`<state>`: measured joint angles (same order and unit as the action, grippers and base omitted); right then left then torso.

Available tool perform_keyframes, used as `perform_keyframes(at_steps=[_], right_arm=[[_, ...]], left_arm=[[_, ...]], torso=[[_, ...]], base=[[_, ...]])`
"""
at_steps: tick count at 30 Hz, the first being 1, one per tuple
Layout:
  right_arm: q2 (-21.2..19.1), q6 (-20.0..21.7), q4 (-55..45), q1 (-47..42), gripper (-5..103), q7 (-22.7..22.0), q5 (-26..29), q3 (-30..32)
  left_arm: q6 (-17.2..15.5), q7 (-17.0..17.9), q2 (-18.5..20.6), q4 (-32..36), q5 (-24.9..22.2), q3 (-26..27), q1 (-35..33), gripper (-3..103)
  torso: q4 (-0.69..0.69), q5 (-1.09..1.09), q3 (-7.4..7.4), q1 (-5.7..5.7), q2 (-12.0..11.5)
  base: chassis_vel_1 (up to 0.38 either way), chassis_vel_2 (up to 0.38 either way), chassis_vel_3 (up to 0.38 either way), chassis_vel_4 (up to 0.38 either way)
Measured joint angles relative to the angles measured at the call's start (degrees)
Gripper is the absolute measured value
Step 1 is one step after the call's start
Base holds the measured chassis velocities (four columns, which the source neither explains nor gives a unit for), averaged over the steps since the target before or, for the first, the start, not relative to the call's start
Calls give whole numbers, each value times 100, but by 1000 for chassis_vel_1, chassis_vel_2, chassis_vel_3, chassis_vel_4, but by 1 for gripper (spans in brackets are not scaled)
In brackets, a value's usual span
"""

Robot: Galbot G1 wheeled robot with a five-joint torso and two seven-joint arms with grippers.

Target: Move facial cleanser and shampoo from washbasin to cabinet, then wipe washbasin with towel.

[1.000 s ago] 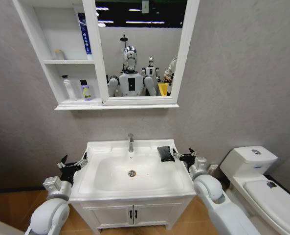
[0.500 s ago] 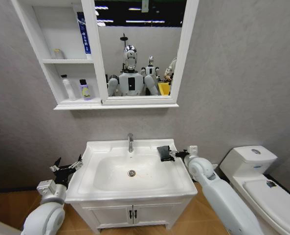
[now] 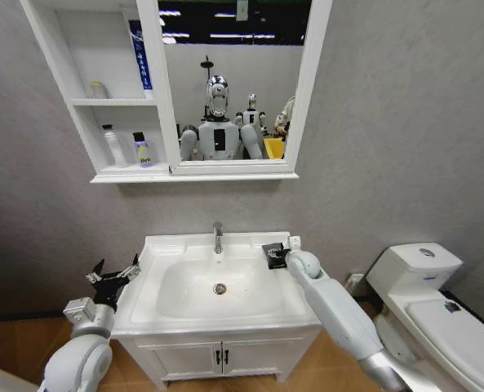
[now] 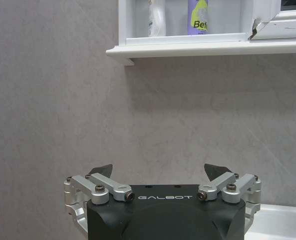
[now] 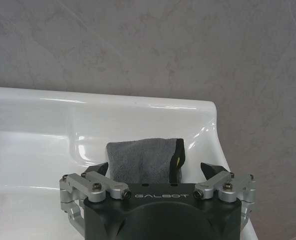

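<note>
The dark grey towel (image 3: 269, 248) lies on the back right corner of the white washbasin (image 3: 168, 314). My right gripper (image 3: 278, 256) reaches in from the right and hovers just above the towel (image 5: 140, 161). In the right wrist view that gripper (image 5: 155, 169) is open, with the cloth between its fingers. My left gripper (image 3: 112, 276) hangs open beside the basin's left edge; the left wrist view shows it (image 4: 160, 171) facing the wall. On the cabinet (image 3: 225, 173), a white bottle (image 3: 111, 145) and a purple bottle (image 3: 143, 150) stand on the lowest shelf. I cannot tell which is the facial cleanser or the shampoo.
A chrome tap (image 3: 218, 237) stands at the basin's back and a round drain (image 3: 219, 288) sits mid-bowl. A white toilet (image 3: 425, 282) is close on the right. A blue tube (image 3: 141, 57) and a small jar (image 3: 99, 90) occupy higher shelves. The vanity doors (image 3: 221, 358) are below.
My right arm has swung in from the basin's right side, bringing its open gripper over the towel. My left gripper has drawn back a little to the left of the basin.
</note>
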<state>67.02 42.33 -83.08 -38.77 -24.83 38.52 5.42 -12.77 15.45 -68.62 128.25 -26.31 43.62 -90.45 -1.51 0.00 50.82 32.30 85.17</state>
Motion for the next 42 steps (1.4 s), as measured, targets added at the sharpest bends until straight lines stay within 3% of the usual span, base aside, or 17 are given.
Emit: perform_keyframes(at_steps=[6, 8, 10, 11, 12, 13, 14, 16, 19, 22, 29, 35, 42], right_arm=[[51, -7, 203, 118, 101, 38, -61, -87], [41, -8, 211, 118, 97, 37, -61, -95], [44, -13, 254, 90, 87, 38, -120, -100], [44, -13, 254, 90, 87, 38, -120, -100], [65, -38, 282, 46, 76, 60, -200, -100], [80, -53, 293, 15, 76, 72, -236, -100], [101, -66, 302, -25, 65, 86, -266, -97], [117, -70, 307, -46, 65, 100, -287, -91], [167, -75, 328, -82, 49, 129, -330, -67], [180, -75, 336, -92, 41, 136, -343, -60], [170, -135, 343, -111, 28, 138, -289, -45], [130, -336, -138, -381, 4, -181, -124, -108], [112, -353, -1209, -924, 4, -711, 98, -270]], left_arm=[[0, -17, 54, 8, -17, 79, 3, 100], [0, -17, 66, 8, -29, 84, 12, 100], [0, -11, 80, -4, -55, 86, 55, 100], [0, -11, 80, -4, -55, 86, 55, 100], [0, 8, 80, -15, -75, 86, 80, 100], [0, 14, 82, -19, -89, 86, 87, 100], [0, 18, 92, -23, -105, 90, 97, 100], [0, 20, 104, -24, -119, 96, 103, 100], [0, 22, 151, -23, -165, 118, 128, 100], [-4, 30, 194, -16, -206, 139, 148, 100], [-16, 41, 229, 12, -256, 194, 156, 100], [-20, 28, 187, 31, -257, 222, 129, 100], [-29, 26, 171, 66, -254, 230, 107, 100]], torso=[[0, 0, 0, 0, 0], [0, -1, 0, 0, 0], [-1, -1, -1, -1, 0], [-1, -1, -1, -1, 0], [-1, -1, -1, -1, 0], [-1, -1, -1, 0, 0], [-1, -1, -1, -1, 0], [-1, -1, -1, -1, 0], [-1, -1, -1, -2, 0], [0, -1, -1, -1, 0], [-1, -1, -1, -1, 0], [-1, 0, -1, -1, 0], [-1, -1, -1, -2, 0]], base=[[0, 0, 0, 0], [0, 0, 0, 0], [0, 0, 0, 0], [0, 0, 0, 0], [0, 0, 0, 0], [0, 0, 0, 0], [0, 0, 0, 0], [0, 0, 0, 0], [0, 0, 0, 0], [0, 0, 0, 0], [0, 0, 0, 0], [0, 0, 0, 0], [0, 0, 0, 0]])
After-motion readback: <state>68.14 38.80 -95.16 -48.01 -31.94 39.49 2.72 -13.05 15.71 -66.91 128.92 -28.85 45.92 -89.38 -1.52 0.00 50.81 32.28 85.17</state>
